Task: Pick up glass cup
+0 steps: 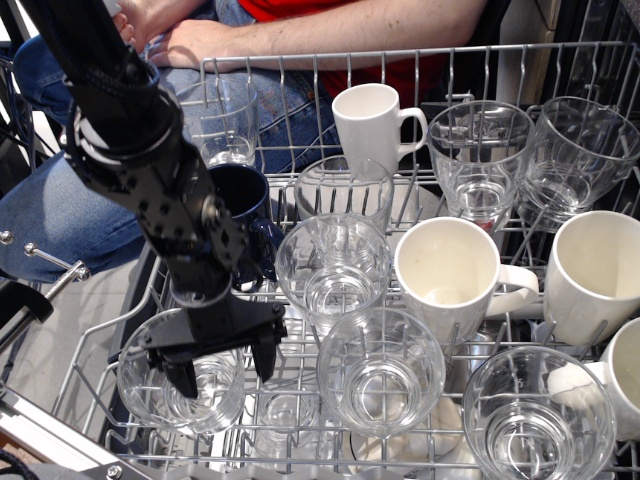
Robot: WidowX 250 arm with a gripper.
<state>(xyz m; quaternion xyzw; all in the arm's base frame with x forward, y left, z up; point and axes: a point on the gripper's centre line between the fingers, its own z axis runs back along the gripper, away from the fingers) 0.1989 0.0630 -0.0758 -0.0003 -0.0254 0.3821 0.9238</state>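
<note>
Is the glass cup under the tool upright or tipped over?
Upright: the glass cup stands mouth-up in the rack, with the open tool straddling its rim.

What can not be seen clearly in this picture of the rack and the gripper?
- Gripper grip: one finger reaches inside the glass cup, the other stays outside its rim; contact with the glass cannot be told.
- Dark blue mug: partly hidden by the arm.
- Far-right white mug: cut off by the right edge.
- Person: head and upper body cut off by the top edge.
</note>
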